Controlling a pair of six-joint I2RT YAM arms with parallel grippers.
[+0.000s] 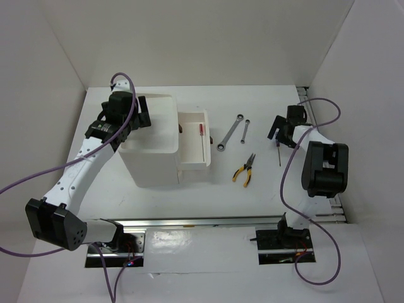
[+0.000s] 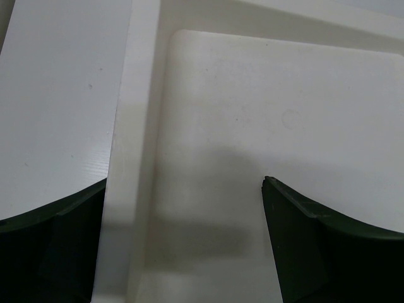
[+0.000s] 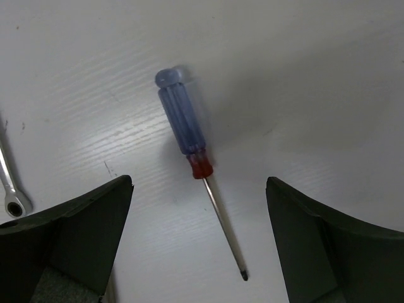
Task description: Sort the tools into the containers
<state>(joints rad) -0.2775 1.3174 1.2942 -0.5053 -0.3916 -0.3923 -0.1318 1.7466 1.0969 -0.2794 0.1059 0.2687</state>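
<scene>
White tabletop (image 1: 252,202) and white walls (image 1: 208,38) all round. Over on the right side lies the thin blue-handled screwdriver (image 3: 182,123), flat on the surface and well apart from the white box (image 1: 151,164). The right gripper (image 3: 199,181) hovers over it, fingers spread wide to either side, touching nothing. The tool looks light and rigid, and its smooth round handle could roll or slip. I'd judge the thick handle near the red collar (image 3: 199,166) a safer hold than the thin steel shaft (image 3: 224,230). The left gripper (image 2: 183,189), also spread and empty, hangs over the box's top tray (image 2: 284,95).
</scene>
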